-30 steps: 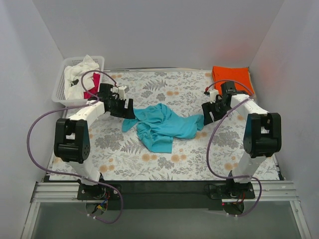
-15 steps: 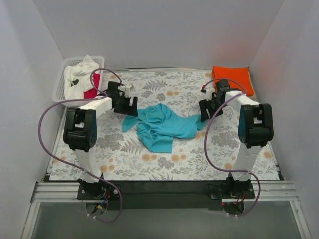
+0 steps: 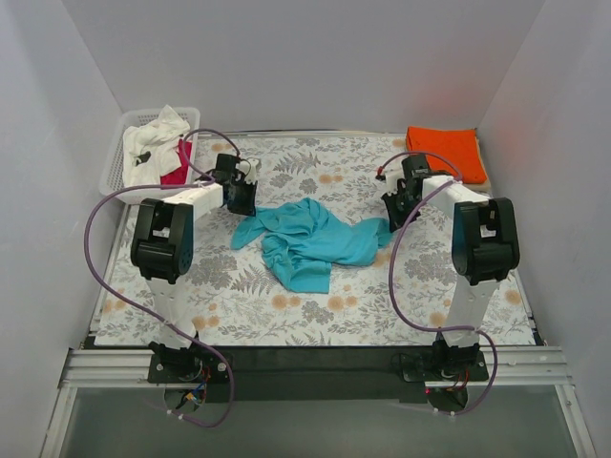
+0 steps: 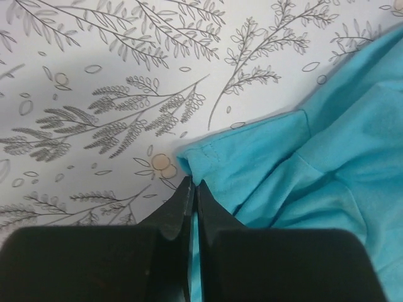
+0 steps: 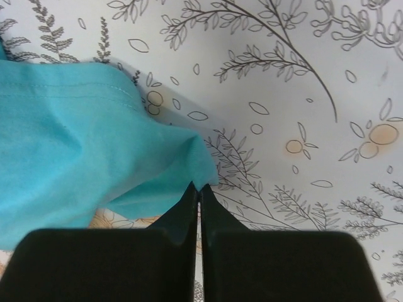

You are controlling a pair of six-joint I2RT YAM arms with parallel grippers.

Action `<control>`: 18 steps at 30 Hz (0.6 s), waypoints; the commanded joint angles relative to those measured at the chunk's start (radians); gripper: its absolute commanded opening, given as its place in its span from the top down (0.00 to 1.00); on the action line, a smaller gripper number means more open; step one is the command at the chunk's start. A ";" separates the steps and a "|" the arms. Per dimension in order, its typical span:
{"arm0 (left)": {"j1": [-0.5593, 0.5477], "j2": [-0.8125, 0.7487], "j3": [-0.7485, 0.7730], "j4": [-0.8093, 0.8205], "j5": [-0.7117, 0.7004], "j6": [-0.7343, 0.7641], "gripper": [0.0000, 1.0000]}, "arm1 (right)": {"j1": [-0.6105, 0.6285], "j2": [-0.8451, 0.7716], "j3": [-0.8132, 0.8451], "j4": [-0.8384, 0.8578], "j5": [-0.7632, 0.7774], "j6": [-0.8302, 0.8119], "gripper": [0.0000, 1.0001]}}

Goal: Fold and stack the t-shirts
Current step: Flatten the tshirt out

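A crumpled teal t-shirt (image 3: 310,243) lies in the middle of the floral table. My left gripper (image 3: 241,202) is at its left corner, and in the left wrist view it (image 4: 192,184) is shut on the hemmed teal corner (image 4: 208,157), with cloth showing between the jaws. My right gripper (image 3: 391,212) is at the shirt's right corner. In the right wrist view it (image 5: 200,187) is shut, pinching the tip of the teal cloth (image 5: 75,145). A folded orange t-shirt (image 3: 444,148) lies at the back right.
A white lattice basket (image 3: 116,181) stands at the back left, holding a white t-shirt (image 3: 153,143) and a red-pink one (image 3: 177,167). Purple cables loop beside both arms. Grey walls close in the table on three sides.
Both grippers have gone from open to shut on the teal shirt's corners. Both wrists have drawn in and dropped towards the table. The shirt's left corner has shifted slightly.
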 commanded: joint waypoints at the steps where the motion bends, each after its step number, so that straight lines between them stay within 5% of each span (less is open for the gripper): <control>1: -0.002 -0.022 0.044 -0.010 -0.027 -0.013 1.00 | -0.004 -0.089 0.025 0.010 0.062 -0.027 0.99; 18: 0.083 -0.234 0.313 -0.116 0.016 0.029 1.00 | -0.066 -0.356 0.161 0.004 0.167 -0.153 0.99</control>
